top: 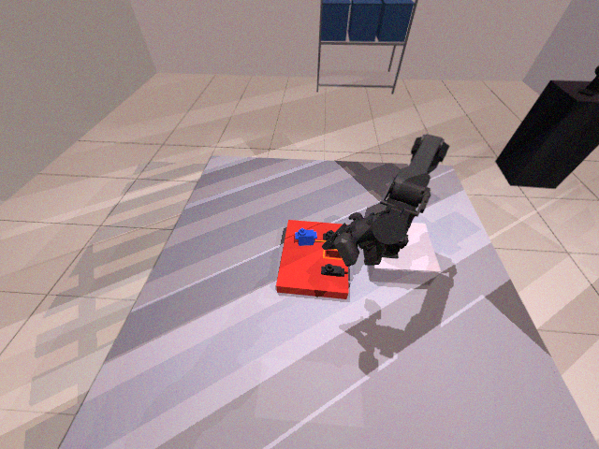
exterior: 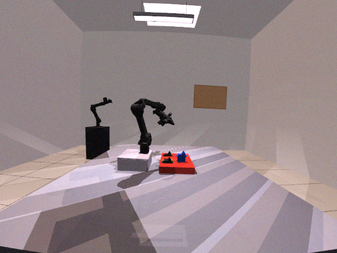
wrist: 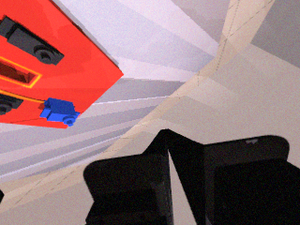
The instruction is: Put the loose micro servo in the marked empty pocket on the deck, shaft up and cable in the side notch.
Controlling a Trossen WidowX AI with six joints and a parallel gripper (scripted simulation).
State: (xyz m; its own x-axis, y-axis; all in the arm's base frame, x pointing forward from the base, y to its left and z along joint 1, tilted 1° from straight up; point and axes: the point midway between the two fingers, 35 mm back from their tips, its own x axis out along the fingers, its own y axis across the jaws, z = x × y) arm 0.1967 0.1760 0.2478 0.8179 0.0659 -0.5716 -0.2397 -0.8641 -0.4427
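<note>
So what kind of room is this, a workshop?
Probably a robotics test room: a black arm on a white base block, a second arm on a black pedestal, and a red deck holding micro servos, on tiled floor.

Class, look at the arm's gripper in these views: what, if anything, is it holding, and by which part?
Nothing is held. The gripper is shut with nothing between its fingers, raised above the red deck. The small blue micro servo sits loose on that deck, untouched.

I see red deck [top: 302,270], blue micro servo [top: 305,236], yellow-outlined pocket [top: 331,253], two black servos w/ black ears [top: 333,269], dark grey arm & gripper [exterior: 170,122], white base block [exterior: 134,160], grey-lilac striped mat [top: 251,338], beige floor tiles [top: 145,116], blue bins [top: 365,19].
</note>
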